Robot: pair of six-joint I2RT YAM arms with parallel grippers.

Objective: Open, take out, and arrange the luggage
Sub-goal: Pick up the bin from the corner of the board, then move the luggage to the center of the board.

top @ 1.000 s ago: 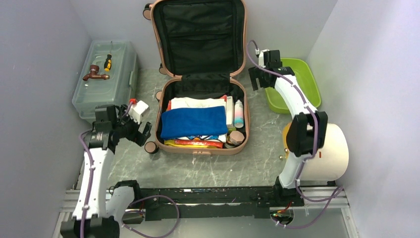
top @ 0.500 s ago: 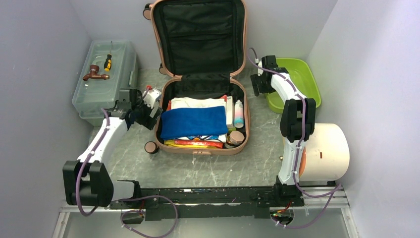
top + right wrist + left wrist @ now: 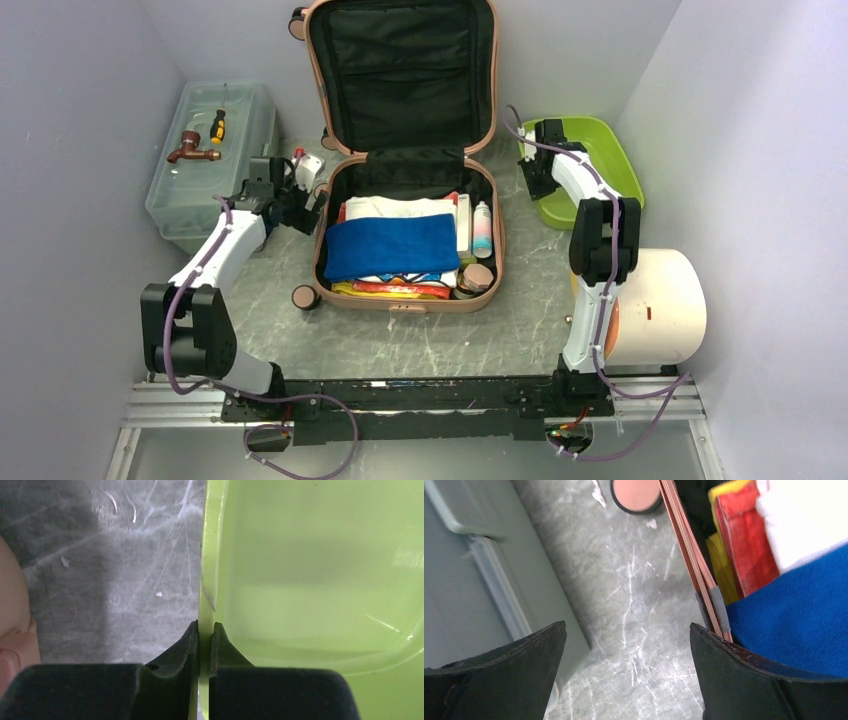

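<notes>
The luggage (image 3: 400, 80) lies open in the middle of the table (image 3: 634, 580), its lid standing up against the back wall and its lower half packed, with a blue towel (image 3: 794, 625) on top. So the opening looks done and the unpacking not yet begun. My guess is that the step in hand is getting the green tray (image 3: 310, 570) into a handy place to receive things. To do that well I should slide it flat along the table rather than lift it by one edge, since a pinch on a thin rim will let it swing or slip. I should also pull slowly and stop short of the luggage's right corner, which sits near. My right gripper (image 3: 205, 630) is pinched nearly shut on the tray's left rim, one finger outside and one inside the wall. My left gripper (image 3: 626, 627) is spread wide and holds nothing. It hangs over bare table between the toolbox (image 3: 469, 555) and the luggage's left rim, its right finger just above that rim beside the towel, touching neither as far as I can tell.
</notes>
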